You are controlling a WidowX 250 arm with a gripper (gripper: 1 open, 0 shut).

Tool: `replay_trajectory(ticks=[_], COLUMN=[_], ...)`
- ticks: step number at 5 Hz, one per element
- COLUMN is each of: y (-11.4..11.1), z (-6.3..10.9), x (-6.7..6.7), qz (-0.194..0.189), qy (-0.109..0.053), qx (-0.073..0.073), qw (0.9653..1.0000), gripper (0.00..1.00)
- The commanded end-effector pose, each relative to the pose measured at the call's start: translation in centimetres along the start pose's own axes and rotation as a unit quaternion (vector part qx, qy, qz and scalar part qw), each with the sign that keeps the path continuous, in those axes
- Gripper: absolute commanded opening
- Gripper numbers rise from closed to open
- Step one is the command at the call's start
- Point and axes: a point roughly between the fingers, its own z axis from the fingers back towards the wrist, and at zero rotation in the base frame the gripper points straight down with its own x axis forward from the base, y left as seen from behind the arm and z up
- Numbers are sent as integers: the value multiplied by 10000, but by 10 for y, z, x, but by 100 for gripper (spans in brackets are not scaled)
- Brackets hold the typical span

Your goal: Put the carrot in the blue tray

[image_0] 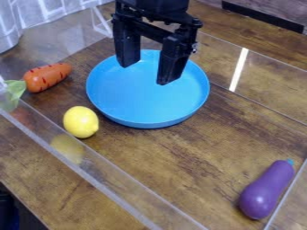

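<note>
1. The gripper (149, 72) hangs over the blue tray (132, 110), jaws spread wide and empty.
2. The carrot (47, 77) lies on the wooden tabletop (156, 175), left of the tray.
3. A lemon (81, 121) sits just beside the tray's front-left rim; an eggplant (267, 190) lies well apart, front right.

The matte black robot gripper (153, 61) is all dark, boxy metal; two long, flat, slab-like black fingers (126, 45) hang from a squarish black wrist block; its upper part is cut off by the frame's edge.
</note>
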Motion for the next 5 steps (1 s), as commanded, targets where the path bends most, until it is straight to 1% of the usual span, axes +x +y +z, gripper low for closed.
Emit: replay_trajectory(ticks=[1,2,3,4,5], y=[3,21,54,93,128], z=[-5,-6,-6,-4,-7], x=[-1,-5,-9,-16,-25], qz=[-105,-337,-720,-1084,-1331], qy=[75,155,221,209,219], qx=[3,48,140,269,354], qw=[9999,9993,9971,9935,9902], gripper=[100,100,100,100,100])
